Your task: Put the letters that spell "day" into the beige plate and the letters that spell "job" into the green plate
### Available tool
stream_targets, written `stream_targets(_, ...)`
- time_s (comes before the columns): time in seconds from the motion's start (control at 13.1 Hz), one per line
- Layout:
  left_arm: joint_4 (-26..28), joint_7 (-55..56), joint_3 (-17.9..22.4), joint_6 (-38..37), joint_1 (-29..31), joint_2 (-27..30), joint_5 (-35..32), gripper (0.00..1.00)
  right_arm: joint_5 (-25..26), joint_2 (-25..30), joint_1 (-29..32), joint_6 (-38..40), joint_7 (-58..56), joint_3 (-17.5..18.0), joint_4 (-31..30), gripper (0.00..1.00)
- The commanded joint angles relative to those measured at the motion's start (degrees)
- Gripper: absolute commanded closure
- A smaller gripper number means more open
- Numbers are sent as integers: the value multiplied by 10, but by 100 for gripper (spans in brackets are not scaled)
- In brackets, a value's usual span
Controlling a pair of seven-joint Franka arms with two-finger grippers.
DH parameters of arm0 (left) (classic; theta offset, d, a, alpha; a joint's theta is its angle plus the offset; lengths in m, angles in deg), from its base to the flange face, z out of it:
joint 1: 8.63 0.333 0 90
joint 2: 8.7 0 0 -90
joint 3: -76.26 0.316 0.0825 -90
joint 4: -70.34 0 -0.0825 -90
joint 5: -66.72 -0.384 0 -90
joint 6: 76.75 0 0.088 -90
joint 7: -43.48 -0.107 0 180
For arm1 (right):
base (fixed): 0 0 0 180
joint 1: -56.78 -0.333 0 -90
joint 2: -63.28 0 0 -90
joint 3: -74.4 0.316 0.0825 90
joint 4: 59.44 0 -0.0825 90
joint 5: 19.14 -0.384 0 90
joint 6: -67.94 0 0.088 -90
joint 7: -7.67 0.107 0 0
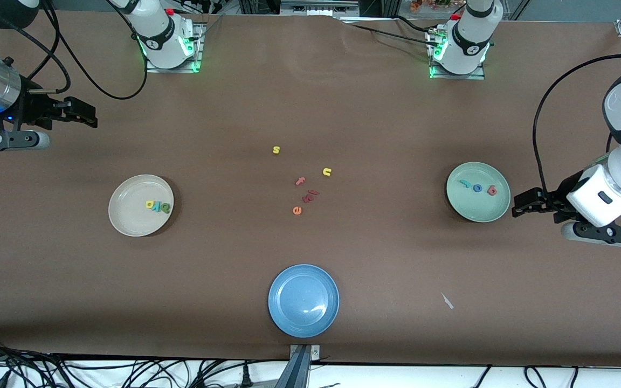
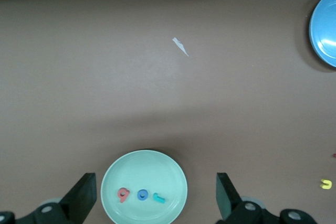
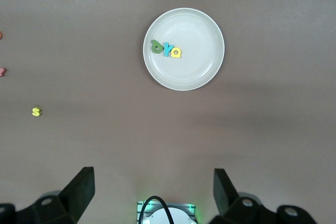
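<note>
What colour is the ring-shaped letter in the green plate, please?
Blue; the ring letter shows best in the left wrist view.

Three plates (image 1: pixel 140 186), twelve foam letters (image 1: pixel 276 150), one paper scrap (image 1: pixel 447 301).

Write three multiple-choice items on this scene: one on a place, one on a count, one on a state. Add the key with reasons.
1. Where is the yellow "a"?
A. in the blue plate
B. in the beige plate
C. on the bare table

2. How many letters lie in the green plate?
A. one
B. five
C. three

3. How does the left end effector stand?
A. open, holding nothing
B. shut on a letter
C. shut on a plate

Key: B, it lies with two other letters there; C, teal, blue and red letters show; A, its fingers stand wide apart above the green plate.
</note>
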State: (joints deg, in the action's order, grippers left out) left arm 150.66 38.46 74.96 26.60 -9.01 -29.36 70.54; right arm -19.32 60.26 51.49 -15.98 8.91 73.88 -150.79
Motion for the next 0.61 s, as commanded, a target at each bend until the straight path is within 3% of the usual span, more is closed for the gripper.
stream_targets(0.0, -9, -13, -4, -14, -6, 3, -83, 0, -9, -1, 12, 4, -7, 9, 9, 0)
stream_targets(0.08, -9, -14, -5, -13, -10, 4, -118, 0, -9, -1, 12, 6, -6, 10, 9, 0)
stream_targets(0.23, -9, -14, -8, -14, -9, 4, -120, 0, -9, -1, 12, 6, -5, 10, 9, 0)
stream_targets(0.54, -9, -12, -6, -14, -2, 11, -34, 0, -9, 0, 12, 7, -3, 10, 9, 0)
